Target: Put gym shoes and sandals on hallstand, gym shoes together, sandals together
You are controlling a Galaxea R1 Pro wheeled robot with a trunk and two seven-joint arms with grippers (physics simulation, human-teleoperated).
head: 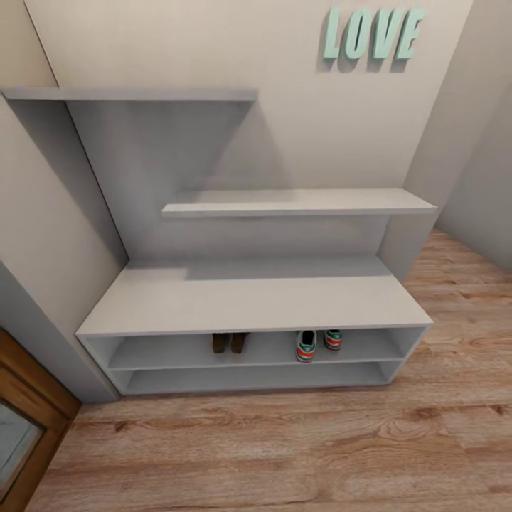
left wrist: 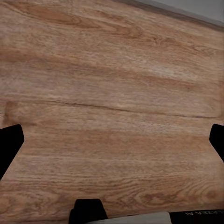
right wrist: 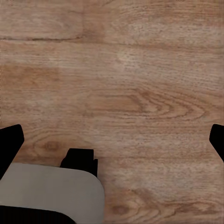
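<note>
Wood-grain plank flooring, the corridor floor (head: 284,455), spread light brown across the lower part of the head view and ran up to the foot of the hallstand (head: 256,302). That light-grey unit stood against a pale wall, its broad bench top bare, with two stepped grey wall shelves (head: 299,203) rising above it, the higher one set further to the left. Mint-green LOVE letters (head: 373,33) hung on the wall above the shelves. At the lower left corner a brown door frame (head: 28,427) stood just beside the hallstand's end.

Below the bench top lay two low open slots. In the upper slot the two sandals (head: 229,342) sat side by side, dark brown, left of centre. The two gym shoes (head: 318,343) stood in the same slot to the right, near each other, their green-and-orange heels facing outward, the left one reaching a little closer to the shelf's front edge. A clear stretch of shelf separated the sandals from the sneakers. All four were on the rack, off the floor.

The left gripper (left wrist: 112,140) showed in its wrist view with dark fingertips (left wrist: 10,144) at opposite edges, spread wide over bare planks and holding nothing. The right gripper (right wrist: 112,140) likewise had its fingers parted over the floor, empty.
</note>
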